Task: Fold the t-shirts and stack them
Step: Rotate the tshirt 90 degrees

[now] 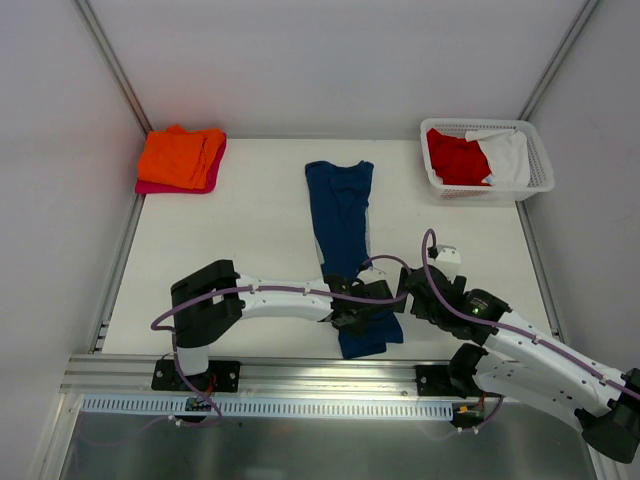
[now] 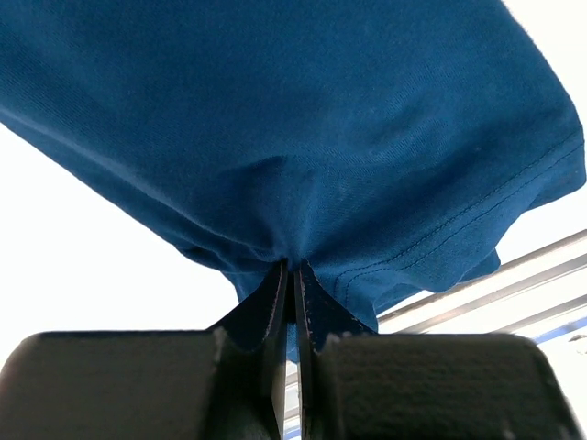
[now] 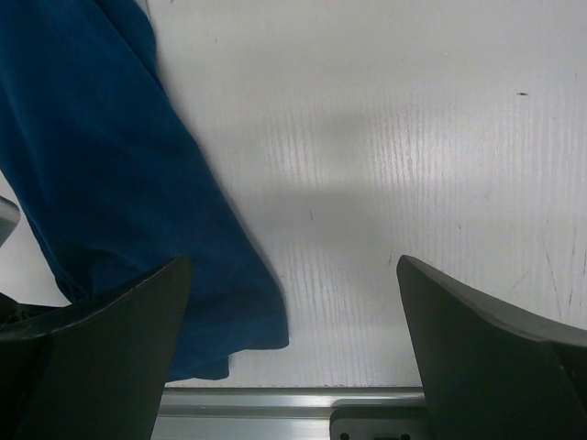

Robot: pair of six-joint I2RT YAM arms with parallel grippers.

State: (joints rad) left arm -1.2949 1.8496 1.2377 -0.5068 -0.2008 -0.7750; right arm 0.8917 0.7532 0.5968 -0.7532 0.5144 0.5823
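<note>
Top external view: navy shirt (image 1: 340, 215) lies at the middle of the surface (image 1: 230, 260), long axis running near to far. Left hand (image 1: 357, 318) is clenched on its near hem; right hand (image 3: 293, 263) is released, just right of it.

No readable text

No lettering, label, brand, number or sign can be read in any of the three views. The navy blue t-shirt (image 1: 340, 210) shows only plain cloth and a stitched hem, and the small fittings at the arms' bases are too small to make out.
</note>
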